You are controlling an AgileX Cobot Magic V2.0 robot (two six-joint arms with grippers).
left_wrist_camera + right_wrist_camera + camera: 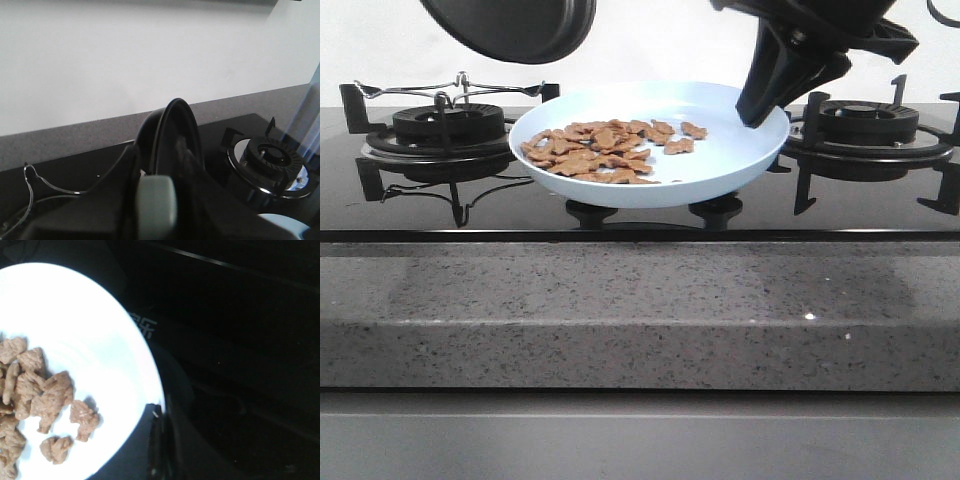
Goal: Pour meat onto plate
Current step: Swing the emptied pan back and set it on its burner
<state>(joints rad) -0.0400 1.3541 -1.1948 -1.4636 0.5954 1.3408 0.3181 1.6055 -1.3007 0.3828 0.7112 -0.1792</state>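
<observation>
The pale-blue plate (740, 150) hangs tilted just above the middle of the black stove, between the two burners. A loose heap of tan-brown meat (605, 150) lies on its left half. My right gripper (765, 100) is shut on the plate's right rim; in the right wrist view its fingers (160, 432) pinch the rim of the plate (90, 340) beside the meat (45, 400). The black frying pan (510, 25) is held high at the upper left, tilted. My left gripper (157, 200) is shut on the pan's grey handle, with the pan (175, 135) edge-on beyond it.
The left burner (445, 125) carries a wire stand (460, 88). The right burner (870, 125) sits just past the plate's right rim. Two knobs (715, 210) lie under the plate. A speckled granite counter edge (640, 310) runs along the front; a white wall is behind.
</observation>
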